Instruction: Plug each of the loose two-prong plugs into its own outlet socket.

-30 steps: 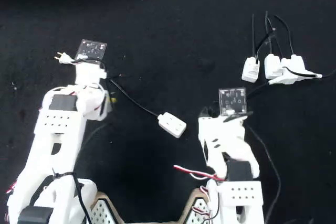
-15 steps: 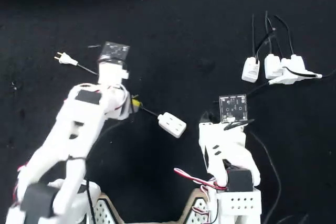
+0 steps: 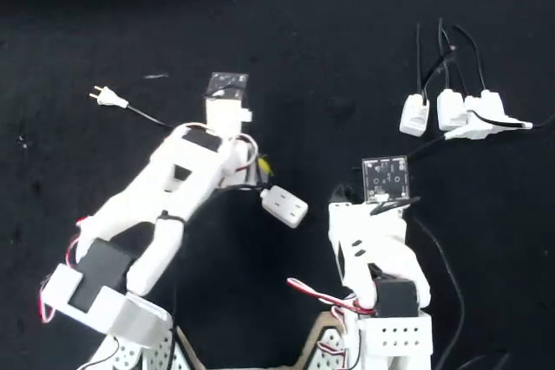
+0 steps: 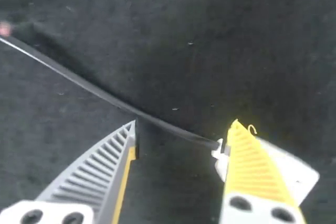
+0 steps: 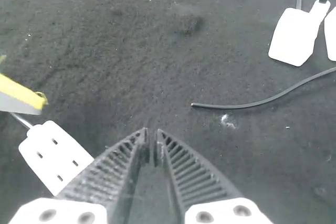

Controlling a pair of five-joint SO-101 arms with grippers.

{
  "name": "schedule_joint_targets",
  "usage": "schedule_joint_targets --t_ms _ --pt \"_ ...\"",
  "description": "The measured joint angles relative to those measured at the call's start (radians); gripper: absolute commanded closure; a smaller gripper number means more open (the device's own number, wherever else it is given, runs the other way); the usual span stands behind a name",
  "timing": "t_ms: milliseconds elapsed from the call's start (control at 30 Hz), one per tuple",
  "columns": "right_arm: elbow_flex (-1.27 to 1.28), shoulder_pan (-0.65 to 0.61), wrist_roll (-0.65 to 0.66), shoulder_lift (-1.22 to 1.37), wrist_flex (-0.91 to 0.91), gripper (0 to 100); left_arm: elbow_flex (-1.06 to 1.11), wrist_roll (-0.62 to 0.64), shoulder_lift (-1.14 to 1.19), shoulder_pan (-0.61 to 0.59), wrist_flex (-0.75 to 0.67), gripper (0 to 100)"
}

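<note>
The left gripper (image 4: 184, 127) hung low over the black table (image 3: 329, 49) with its jaws spread wide, straddling the thin black cord (image 4: 94, 90) just where that cord ran into the white outlet block (image 3: 284, 205); nothing was clamped between them. Judged from that pose, the wide spread left room to close on the cord or on the block's end, either to steady the block or to drag it nearer. One loose plug (image 3: 102, 95) lay well apart from the block, out toward the far left of the table with its prongs aimed at the left edge, at the other end of what looked like the same cord. The right gripper (image 5: 152, 135) was pressed closed with nothing in it, hovering above bare cloth near the outlet block. The block's slotted face was turned up and unobstructed in the right wrist view, which made this a sensible waiting spot from which to pin the block once a plug arrived. A cluster of white adapters (image 3: 451, 110) with their own black leads sat well off to the far right. No plug was seated in the block, so the task appeared to be at its start
</note>
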Motion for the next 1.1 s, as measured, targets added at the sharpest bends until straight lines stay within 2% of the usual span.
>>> schedule_joint_targets --t_ms 167,500,567,700,767,867,1100 --pt "0.000 0.000 0.000 0.000 0.000 98.3 0.000 0.074 0.046 0.021 0.000 72" --pt "0.000 0.000 0.000 0.000 0.000 98.3 0.000 0.071 0.074 0.017 -0.002 73" --pt "0.000 0.000 0.000 0.000 0.000 98.3 0.003 0.026 0.074 0.017 -0.002 77" --pt "0.000 0.000 0.000 0.000 0.000 98.3 0.021 -0.060 0.072 0.014 -0.009 90" --pt "0.000 0.000 0.000 0.000 0.000 98.3 0.028 -0.089 0.069 -0.005 -0.009 97" --pt "0.000 0.000 0.000 0.000 0.000 98.3 0.035 -0.120 0.068 -0.048 0.000 95" --pt "0.000 0.000 0.000 0.000 0.000 98.3 -0.028 -0.132 0.074 -0.265 0.245 97"
